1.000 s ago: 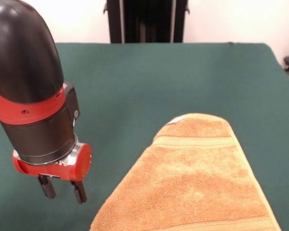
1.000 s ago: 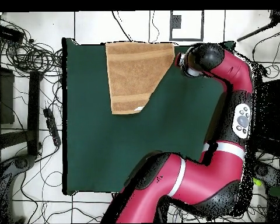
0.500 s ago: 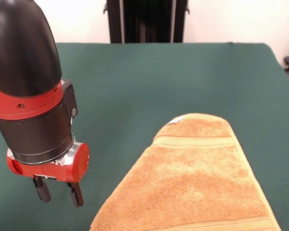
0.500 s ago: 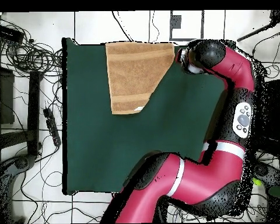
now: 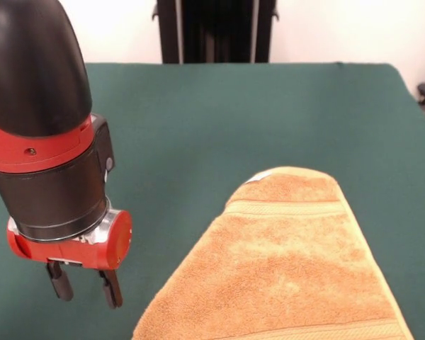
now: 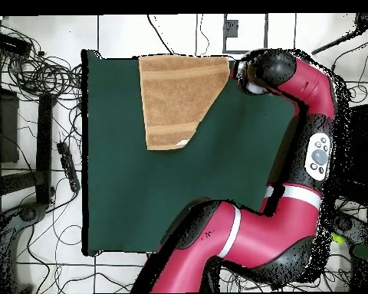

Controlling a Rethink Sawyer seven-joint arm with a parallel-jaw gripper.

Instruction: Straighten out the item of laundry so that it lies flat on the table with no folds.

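The item of laundry [image 5: 290, 262] is an orange-tan towel lying on the green table [image 5: 234, 113] at the lower right of the front view. One side is folded under along a slanted edge, and a white label [image 5: 258, 176] shows at its far tip. My gripper [image 5: 85, 285] hangs open and empty well above the bare table, left of the towel's slanted edge and apart from it. Seen from overhead, the towel [image 6: 175, 96] lies at the table's [image 6: 141, 199] top edge, with the arm's wrist [image 6: 265, 69] to its right covering the gripper.
The overhead view shows the red arm [image 6: 241, 237] curving over the table's lower right part. Cables and stands [image 6: 34, 92] lie on the floor to the left of the table. The towel's edge reaches the table's top edge there.
The gripper has risen slightly and drifted toward the table's edge, a little left in the front view. The towel has not moved.
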